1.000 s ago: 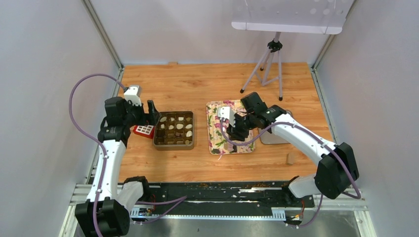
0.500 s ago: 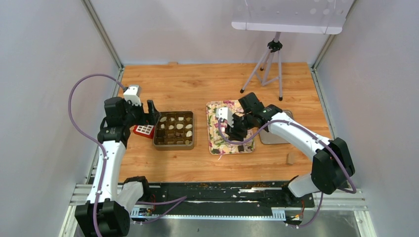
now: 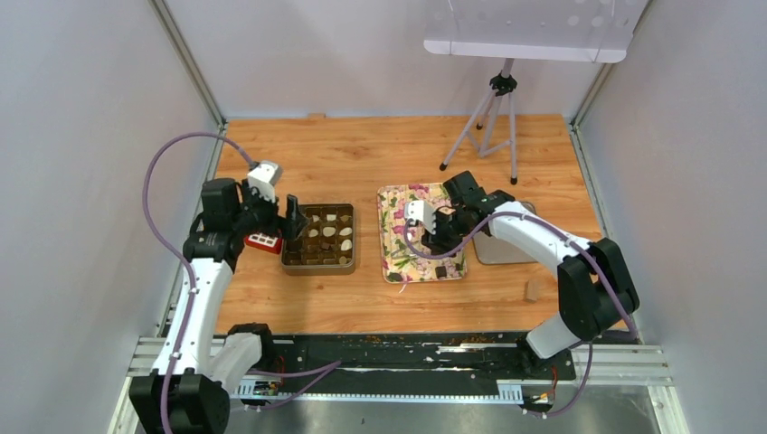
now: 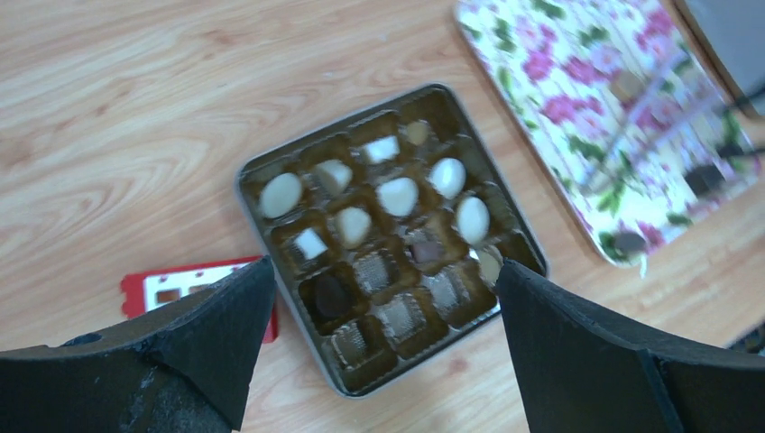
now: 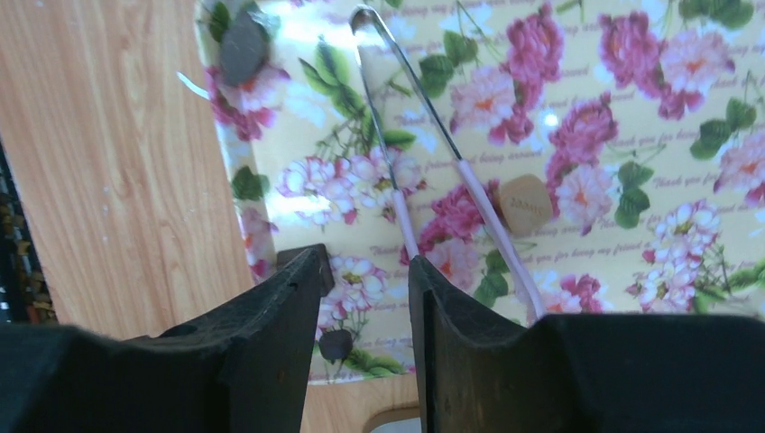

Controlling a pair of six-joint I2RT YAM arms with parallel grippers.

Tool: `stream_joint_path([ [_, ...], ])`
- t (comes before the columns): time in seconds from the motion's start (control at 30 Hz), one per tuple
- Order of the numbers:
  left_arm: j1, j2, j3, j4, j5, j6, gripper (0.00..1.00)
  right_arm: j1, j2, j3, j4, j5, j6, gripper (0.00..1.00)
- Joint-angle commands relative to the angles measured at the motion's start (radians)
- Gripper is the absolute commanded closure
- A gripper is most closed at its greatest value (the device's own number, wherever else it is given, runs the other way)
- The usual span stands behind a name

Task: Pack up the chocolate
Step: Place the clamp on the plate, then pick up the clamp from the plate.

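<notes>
Left wrist view showed most of the chocolate [image 4: 398, 196] sitting in the compartments of a square tin [image 4: 341, 126]: cream ovals and squares filled the far and middle rows, a dark round piece lay in a nearer cell, and several near cells showed only their ridged bottoms. More pieces lay loose on the floral tray [image 4: 541, 63] to the right of the tin, a little apart from it: in the right wrist view a tan piece [image 5: 526, 205], a dark round piece [image 5: 242, 45] close to the tray's edge and a small dark piece [image 5: 336, 344] just off a fingertip. A pair of thin metal tongs [image 5: 397, 117] with pink sleeves also lay there. The right gripper [image 5: 365, 262] was low over that tray, its jaws narrowly apart with both legs of the tongs running under one finger, not into the gap. The left gripper [image 4: 383, 271] hung above the tin with jaws spread wide and holding nothing. A red block [image 4: 180, 284] lay against the tin's left side. All of it stood on a wooden table [image 3: 362, 145]; farther right of the tin, beyond the tray, lay a grey sheet [image 3: 502, 251] and a tan cylinder [image 3: 532, 289], and a tripod [image 3: 493, 117] stood behind.
</notes>
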Motion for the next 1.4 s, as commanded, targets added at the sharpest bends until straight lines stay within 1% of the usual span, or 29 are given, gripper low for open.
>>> stream_joint_path([
  [0.0, -0.131, -0.013, 0.082, -0.091, 0.103, 0.205, 0.0, -0.052, 0.034, 0.044, 0.043, -0.005, -0.034, 0.61],
  [0.1, -0.279, 0.032, 0.118, -0.12, 0.106, 0.312, 0.0, -0.11, 0.024, 0.086, 0.07, -0.006, 0.046, 0.62],
  [0.2, -0.432, 0.14, 0.179, -0.125, 0.043, 0.388, 0.0, -0.195, -0.027, 0.131, 0.09, -0.098, 0.176, 0.63],
  [0.27, -0.537, 0.253, 0.238, -0.135, -0.014, 0.448, 0.0, -0.229, -0.089, 0.13, 0.116, -0.103, 0.251, 0.61],
  [0.33, -0.642, 0.378, 0.306, -0.149, -0.11, 0.499, 0.0, -0.251, -0.167, 0.115, 0.144, -0.076, 0.307, 0.6],
  [0.4, -0.714, 0.513, 0.396, -0.141, -0.171, 0.473, 0.0, -0.267, -0.251, 0.087, 0.173, -0.021, 0.37, 0.59],
  [0.5, -0.75, 0.728, 0.591, -0.148, -0.186, 0.374, 0.07, -0.284, -0.376, 0.037, 0.193, 0.066, 0.463, 0.58],
  [0.57, -0.778, 0.847, 0.69, -0.136, -0.197, 0.319, 0.13, -0.292, -0.451, 0.002, 0.197, 0.112, 0.512, 0.58],
  [0.63, -0.813, 0.928, 0.752, -0.094, -0.204, 0.295, 0.19, -0.295, -0.515, -0.038, 0.203, 0.147, 0.551, 0.58],
  [0.73, -0.864, 1.038, 0.845, -0.057, -0.224, 0.272, 0.23, -0.301, -0.586, -0.084, 0.212, 0.191, 0.592, 0.58],
  [0.83, -0.901, 1.153, 0.953, -0.066, -0.222, 0.266, 0.28, -0.31, -0.616, -0.097, 0.215, 0.243, 0.639, 0.59],
  [0.9, -0.917, 1.219, 0.998, -0.053, -0.224, 0.263, 0.32, -0.321, -0.632, -0.1, 0.214, 0.265, 0.668, 0.59],
  [0.97, -0.927, 1.261, 1.028, -0.036, -0.212, 0.261, 0.35, -0.338, -0.649, -0.109, 0.212, 0.27, 0.695, 0.6],
  [1.07, -0.942, 1.32, 1.066, -0.026, -0.229, 0.262, 0.39, -0.359, -0.676, -0.123, 0.192, 0.263, 0.726, 0.6],
  [1.23, -0.956, 1.391, 1.114, -0.051, -0.271, 0.255, 0.5, -0.379, -0.711, -0.138, 0.153, 0.26, 0.728, 0.6],
  [1.3, -0.959, 1.4, 1.119, -0.057, -0.279, 0.243, 0.57, -0.382, -0.726, -0.144, 0.144, 0.261, 0.723, 0.6],
  [1.37, -0.959, 1.401, 1.124, -0.07, -0.274, 0.232, 0.7, -0.383, -0.74, -0.153, 0.141, 0.261, 0.722, 0.6],
])
